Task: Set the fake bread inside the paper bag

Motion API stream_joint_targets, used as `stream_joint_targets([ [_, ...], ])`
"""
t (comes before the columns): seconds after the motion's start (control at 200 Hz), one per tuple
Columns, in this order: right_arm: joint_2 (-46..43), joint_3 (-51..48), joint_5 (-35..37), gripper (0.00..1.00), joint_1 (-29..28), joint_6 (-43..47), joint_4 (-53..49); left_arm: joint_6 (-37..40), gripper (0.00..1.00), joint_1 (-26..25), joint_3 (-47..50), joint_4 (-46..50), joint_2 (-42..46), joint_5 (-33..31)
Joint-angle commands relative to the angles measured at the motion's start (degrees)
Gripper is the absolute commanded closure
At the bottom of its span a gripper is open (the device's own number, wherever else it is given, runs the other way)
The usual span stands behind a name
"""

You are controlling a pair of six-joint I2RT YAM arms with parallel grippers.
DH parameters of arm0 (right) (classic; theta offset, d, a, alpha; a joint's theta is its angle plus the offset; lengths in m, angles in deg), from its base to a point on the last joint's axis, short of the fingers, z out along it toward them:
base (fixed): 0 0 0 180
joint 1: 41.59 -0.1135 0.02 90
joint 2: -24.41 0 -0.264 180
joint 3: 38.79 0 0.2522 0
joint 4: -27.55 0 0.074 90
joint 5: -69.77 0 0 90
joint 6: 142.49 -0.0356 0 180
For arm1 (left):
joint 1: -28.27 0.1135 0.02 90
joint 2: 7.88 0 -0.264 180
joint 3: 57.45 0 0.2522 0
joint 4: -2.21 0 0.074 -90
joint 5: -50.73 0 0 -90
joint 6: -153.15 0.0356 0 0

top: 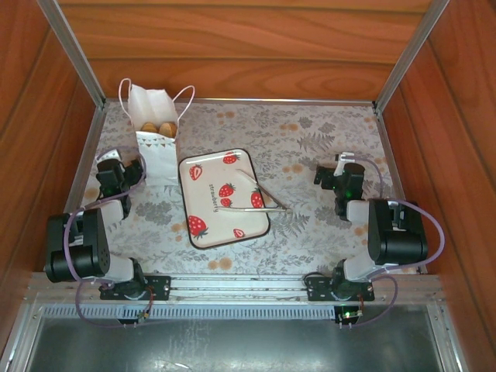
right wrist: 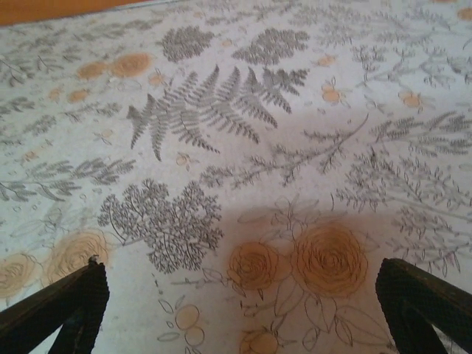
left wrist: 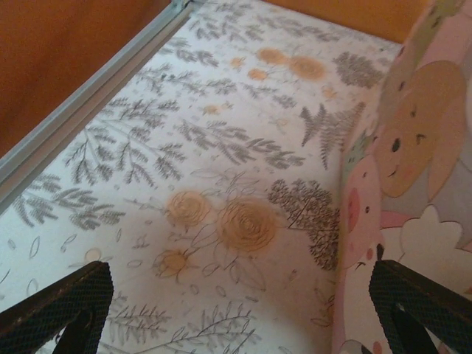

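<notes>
The paper bag [top: 157, 143] stands upright at the back left of the table, its cord handles up. Golden-brown fake bread [top: 160, 128] shows through its open top. My left gripper [top: 124, 165] is raised just left of the bag, open with nothing in it. In the left wrist view the left gripper [left wrist: 237, 274] spans bare floral cloth, and the bag's pinkish cartoon side [left wrist: 407, 169] rises close by the right finger [left wrist: 420, 306]. My right gripper [top: 332, 170] rests open at the right of the table. The right gripper [right wrist: 240, 269] holds nothing and faces bare cloth.
A white strawberry-print tray [top: 203, 203] lies at the table's middle, right of the bag, with metal tongs [top: 256, 198] across its right side. Wooden walls and an aluminium frame [top: 77, 155] enclose the floral tablecloth [top: 310, 225].
</notes>
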Motion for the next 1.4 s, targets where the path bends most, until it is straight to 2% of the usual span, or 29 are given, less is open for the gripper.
stream_joint_targets([
  [0.0, -0.9, 0.5, -2.0, 0.0, 0.2, 1.5, 2.2, 2.7, 0.05, -0.7, 1.9, -8.5, -2.1, 3.0],
  [0.3, -0.6, 0.8, -3.4, 0.0, -0.4, 3.0, 2.0, 4.4, 0.05, -1.2, 8.8, -20.9, -2.4, 5.8],
  [0.445, -0.5, 1.0, -0.9, 0.0, -1.6, 3.6, 1.9, 4.1, 0.05, -1.2, 11.8, -36.4, -10.4, 5.5],
  [0.555, -0.5, 0.8, 1.7, 0.0, -2.8, 4.1, 2.1, 3.4, 0.03, -1.1, 12.8, -33.9, -8.0, 4.3],
  [0.695, -0.3, 0.9, 3.9, 0.0, -3.0, 3.5, 2.1, 4.9, 0.03, -1.9, 9.6, -31.8, -9.9, 4.6],
  [0.795, -0.4, 0.9, 4.0, 0.0, -3.0, 3.5, 2.0, 5.9, 0.0, -2.6, 7.6, -26.5, -8.9, 4.4],
  [0.965, -0.1, 2.0, -3.0, 0.0, -1.2, 3.7, 0.4, 6.9, 0.0, -3.7, 5.5, -23.4, -9.3, 4.3],
  [1.394, -0.4, 1.7, -3.1, 0.0, -1.1, 3.8, 0.4, 7.0, 0.0, -3.7, 5.3, -22.4, -8.9, 4.3],
])
